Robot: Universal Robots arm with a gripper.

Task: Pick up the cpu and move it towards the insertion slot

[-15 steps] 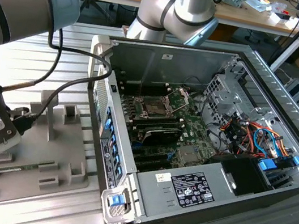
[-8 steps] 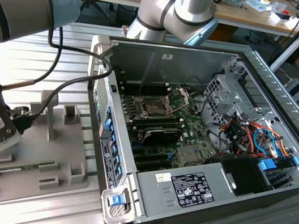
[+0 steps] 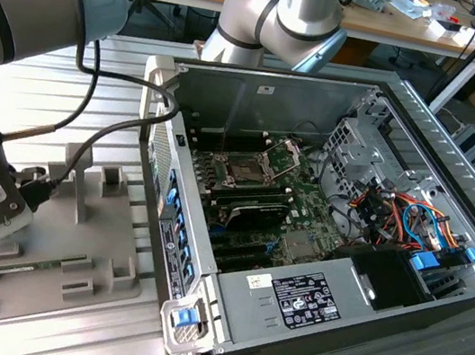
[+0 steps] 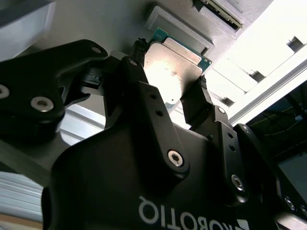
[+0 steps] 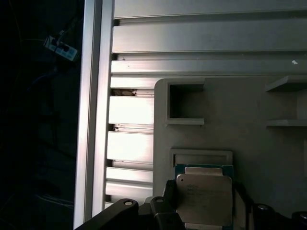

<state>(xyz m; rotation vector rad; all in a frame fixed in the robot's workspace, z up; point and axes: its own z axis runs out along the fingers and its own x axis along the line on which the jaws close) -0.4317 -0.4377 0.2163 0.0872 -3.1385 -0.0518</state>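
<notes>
Gripper point(image 4: 170, 72) – black two-finger unit, body closest to the lens in the second wrist view. About half open; fingers point(image 4: 194, 100) pressed against two opposite edges of the cpu point(image 4: 175, 62), which it has hold of.

Cpu – flat square chip with a pale metal top and green rim, seen in both wrist views between the fingers. It is over the grey tray point(image 5: 240, 110), just beside a shallow rectangular recess point(image 5: 201, 157). Whether it is lifted clear of the tray cannot be told.

Tray – stands on the slatted aluminium table point(image 5: 129, 110), at the exterior view's left.

Insertion slot point(image 3: 255, 168) – silver-framed socket with a dark centre, on the green board inside the open computer case point(image 3: 289, 305). It is well apart from the gripper, towards the exterior view's right.
</notes>
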